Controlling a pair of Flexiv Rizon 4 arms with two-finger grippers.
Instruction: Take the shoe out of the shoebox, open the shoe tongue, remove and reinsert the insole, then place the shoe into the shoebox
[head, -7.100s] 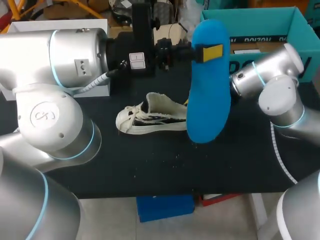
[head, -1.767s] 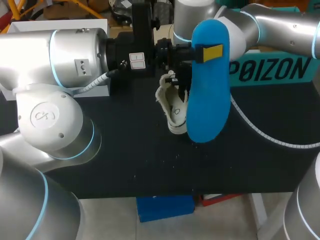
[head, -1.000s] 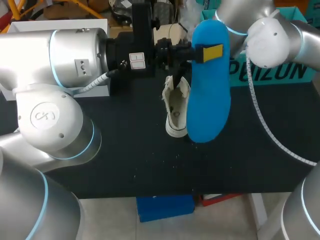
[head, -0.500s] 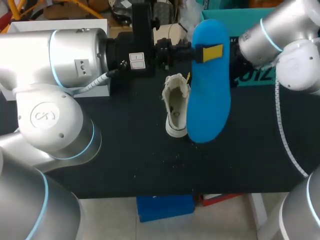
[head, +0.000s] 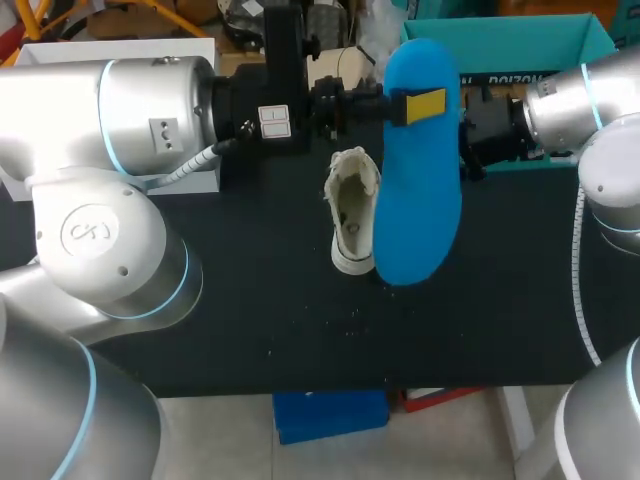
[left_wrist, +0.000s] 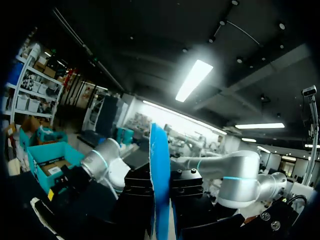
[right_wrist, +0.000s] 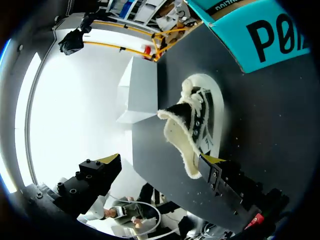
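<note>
Along the left of the head view lay my left arm, stretched from the left edge to the upper middle of the frame. Just right of centre the cream shoe sat on the black desk, toe toward the lower edge, with its fleecy lining showing at the open mouth. Right of it, the left claw was clamped on the blue insole and held it upright above the desk, so the insole's lower end covered the shoe's right side in that view. From the left wrist, the insole showed edge-on, pinched from both sides.

Further right, the right claw was spread wide, its two yellow tips far apart and nothing gripped. The shoe lay ahead of it on the desk; I could not tell whether the nearer tip touched the lining.

At the upper right of the head view the teal shoebox stood open at the desk's far side, and my right arm filled the right edge.
</note>
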